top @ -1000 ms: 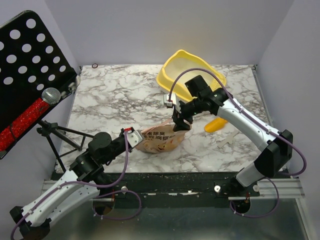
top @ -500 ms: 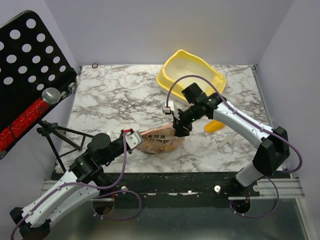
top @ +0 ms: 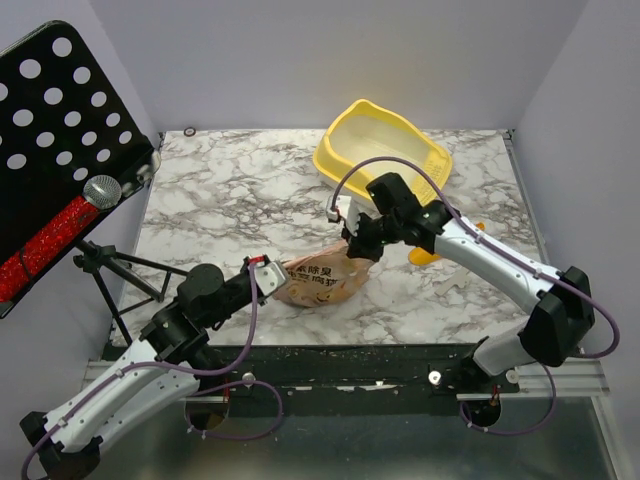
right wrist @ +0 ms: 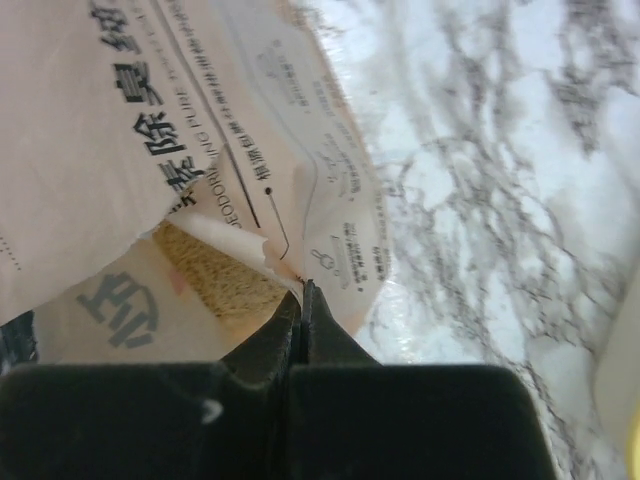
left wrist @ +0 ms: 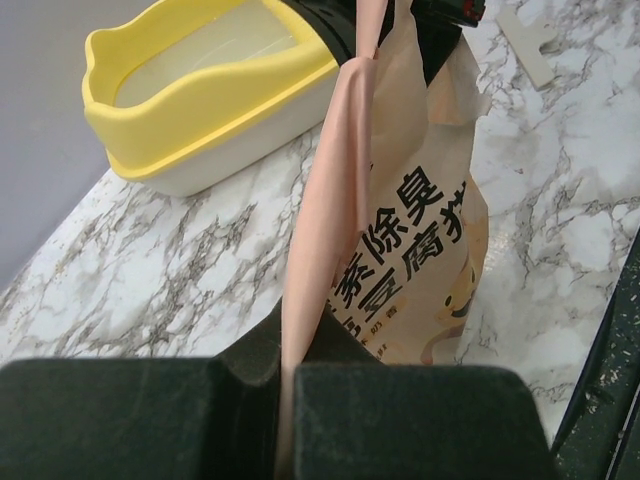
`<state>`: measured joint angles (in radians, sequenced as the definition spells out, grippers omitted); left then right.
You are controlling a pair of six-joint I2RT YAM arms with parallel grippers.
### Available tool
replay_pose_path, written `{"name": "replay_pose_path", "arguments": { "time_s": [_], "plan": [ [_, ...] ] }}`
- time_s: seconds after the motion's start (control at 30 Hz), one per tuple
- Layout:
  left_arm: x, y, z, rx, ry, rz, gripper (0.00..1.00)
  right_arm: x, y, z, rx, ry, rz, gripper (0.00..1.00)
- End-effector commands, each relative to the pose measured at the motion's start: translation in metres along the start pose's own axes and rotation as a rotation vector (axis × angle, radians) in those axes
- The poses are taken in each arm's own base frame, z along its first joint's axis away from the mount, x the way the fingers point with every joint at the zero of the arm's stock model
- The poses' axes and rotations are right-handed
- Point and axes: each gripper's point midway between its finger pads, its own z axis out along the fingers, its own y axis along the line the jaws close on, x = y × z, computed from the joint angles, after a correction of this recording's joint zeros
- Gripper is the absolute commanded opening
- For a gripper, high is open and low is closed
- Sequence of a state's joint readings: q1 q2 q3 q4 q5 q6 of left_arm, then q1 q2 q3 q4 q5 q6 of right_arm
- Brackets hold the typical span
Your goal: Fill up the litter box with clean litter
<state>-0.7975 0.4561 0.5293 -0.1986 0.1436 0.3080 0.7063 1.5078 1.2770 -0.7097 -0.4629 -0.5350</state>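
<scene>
Change: the right claw [right wrist: 300, 303], spread wide over the bag [top: 320, 282] a second ago, has snapped together, and its arm has swung lower. The left claw [left wrist: 287, 375] and the bag have stayed put.
Right claw: jaws pressed flat together at the bag's far end, with the torn paper lip caught at their tips.
Left claw: clamped on the bag's near, flattened edge.
Surface: a white marble-pattern table [top: 230, 200] with grey veins; the bag lies on it towards the front.
Room: plain pale walls [top: 300, 60] behind the bag and to either side. A black perforated stand [top: 60, 110] rises to the bag's left, off the table.
Litter box [top: 340, 160]: behind the bag and a little right, apart from both claws. I see no grains inside it.
Litter [right wrist: 210, 272]: a grainy tan patch shows through the bag's tear, just beside the right claw's tips.
Scoop [top: 425, 252]: yellow-orange, right of the bag, partly under the right arm.
</scene>
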Motion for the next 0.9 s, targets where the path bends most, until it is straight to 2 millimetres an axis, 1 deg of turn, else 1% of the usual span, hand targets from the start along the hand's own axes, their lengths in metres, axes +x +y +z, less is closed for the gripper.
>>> {"name": "replay_pose_path", "arguments": {
  "time_s": [0.0, 0.1, 0.23, 0.27, 0.37, 0.4, 0.43, 0.5, 0.57, 0.6, 0.7, 0.77, 0.83, 0.87],
  "plan": [
    [-0.054, 0.028, 0.003, -0.087, -0.134, 0.061, 0.0, -0.022, -0.053, -0.028, 0.365, -0.117, 0.057, 0.0],
    [-0.061, 0.035, 0.01, -0.092, -0.121, 0.097, 0.0, -0.03, -0.063, -0.041, 0.463, -0.194, 0.086, 0.0],
    [-0.076, 0.038, 0.023, -0.052, -0.121, 0.206, 0.0, -0.033, -0.078, -0.054, 0.58, -0.24, 0.154, 0.0],
    [-0.08, 0.04, 0.027, -0.046, -0.121, 0.24, 0.0, -0.033, -0.083, -0.06, 0.623, -0.248, 0.176, 0.0],
    [-0.089, 0.049, 0.035, -0.046, -0.11, 0.332, 0.0, -0.031, -0.089, -0.076, 0.706, -0.277, 0.223, 0.0],
    [-0.093, 0.052, 0.037, -0.049, -0.112, 0.357, 0.0, -0.029, -0.089, -0.078, 0.725, -0.282, 0.242, 0.0],
    [-0.092, 0.054, 0.04, -0.041, -0.103, 0.372, 0.0, -0.025, -0.091, -0.081, 0.75, -0.278, 0.263, 0.0],
    [-0.085, 0.055, 0.045, -0.013, -0.071, 0.382, 0.0, -0.012, -0.095, -0.086, 0.815, -0.265, 0.315, 0.0],
    [-0.071, 0.054, 0.05, 0.006, -0.037, 0.374, 0.0, -0.003, -0.096, -0.09, 0.857, -0.285, 0.367, 0.0],
    [-0.064, 0.052, 0.053, 0.006, -0.028, 0.373, 0.0, -0.003, -0.094, -0.091, 0.858, -0.309, 0.383, 0.0],
    [-0.049, 0.053, 0.056, -0.026, -0.021, 0.342, 0.0, -0.001, -0.087, -0.078, 0.802, -0.325, 0.386, 0.0],
    [-0.034, 0.05, 0.058, -0.023, 0.003, 0.332, 0.0, -0.001, -0.084, -0.068, 0.763, -0.317, 0.396, 0.0],
    [-0.023, 0.046, 0.059, -0.015, 0.018, 0.334, 0.0, -0.006, -0.081, -0.062, 0.718, -0.33, 0.406, 0.0],
    [-0.022, 0.047, 0.059, -0.028, 0.01, 0.337, 0.0, -0.008, -0.079, -0.059, 0.7, -0.333, 0.411, 0.0]
  ]
}}
